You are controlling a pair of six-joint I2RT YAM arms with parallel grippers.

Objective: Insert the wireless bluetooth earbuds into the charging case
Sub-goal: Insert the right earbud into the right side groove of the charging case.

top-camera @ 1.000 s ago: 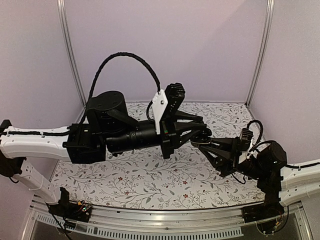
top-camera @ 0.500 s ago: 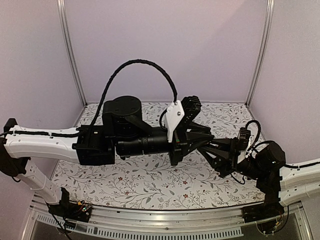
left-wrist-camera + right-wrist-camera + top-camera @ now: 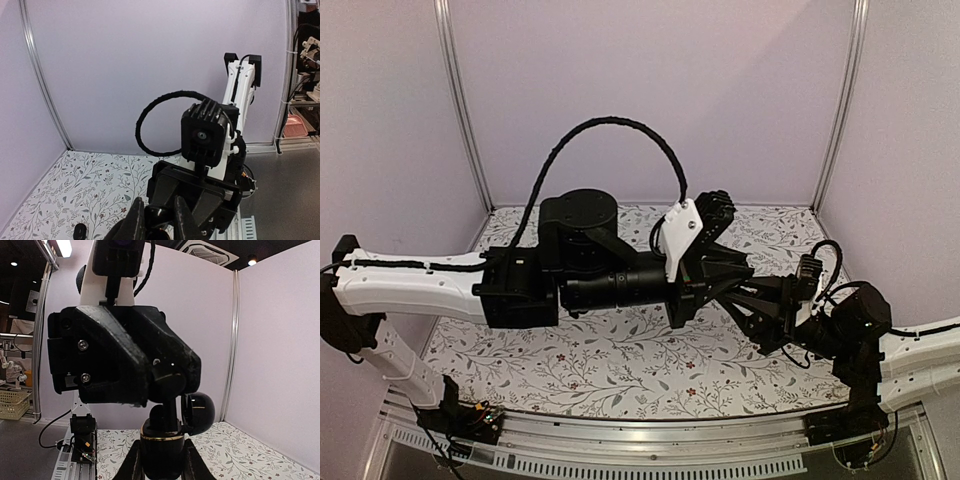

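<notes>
Lilac walls (image 3: 650, 90), floral tabletop (image 3: 620, 370) (metal corner posts (image 3: 462, 110))

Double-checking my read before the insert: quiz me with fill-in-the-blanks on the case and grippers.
The case is clamped in the ____ arm's gripper.
The lid of the case is ____.
In the right wrist view, the left gripper sits directly ____ the case.
Missing words: right; open; above.
</notes>
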